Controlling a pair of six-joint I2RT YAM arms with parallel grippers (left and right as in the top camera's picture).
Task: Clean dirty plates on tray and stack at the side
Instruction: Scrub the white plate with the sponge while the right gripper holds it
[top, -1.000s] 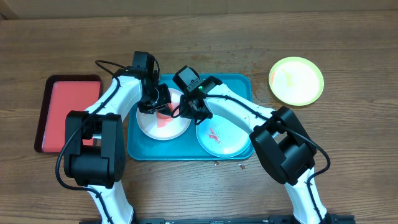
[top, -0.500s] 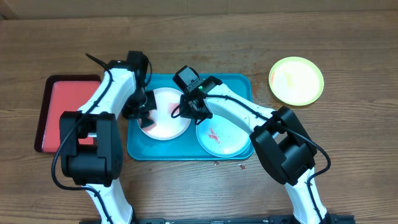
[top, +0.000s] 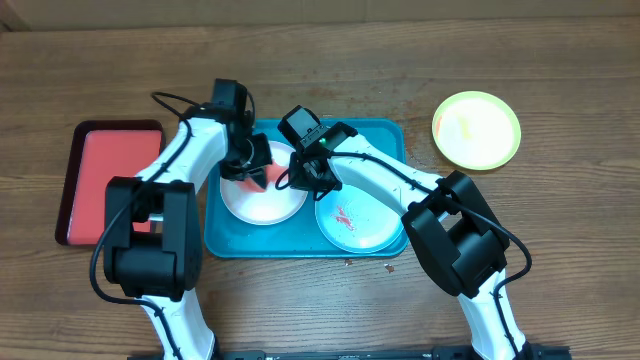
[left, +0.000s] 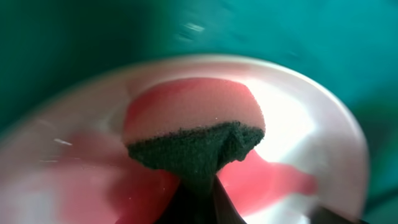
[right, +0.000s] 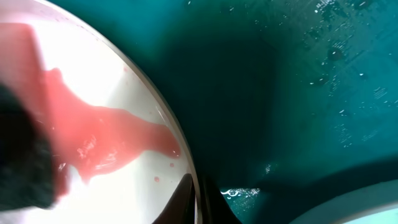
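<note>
The white plate (top: 262, 203) lies in the left half of the teal tray (top: 372, 132), smeared with red. My left gripper (top: 252, 170) is shut on a pink and dark green sponge (left: 193, 134) pressed on the white plate (left: 311, 118). My right gripper (top: 303, 182) is shut on the white plate's right rim (right: 165, 134), one finger on each side. The mint-green plate (top: 365, 225) with red smears lies in the tray's right half. The yellow-green plate (top: 477, 130) sits on the table at the far right, off the tray.
A smaller red tray with a dark rim (top: 105, 180) lies left of the teal tray. A few crumbs (top: 385, 266) lie on the wooden table in front of the teal tray.
My left gripper with the sponge swung left off the plate's middle, then came back to the right onto the white plate. My right gripper has kept still on the rim.
</note>
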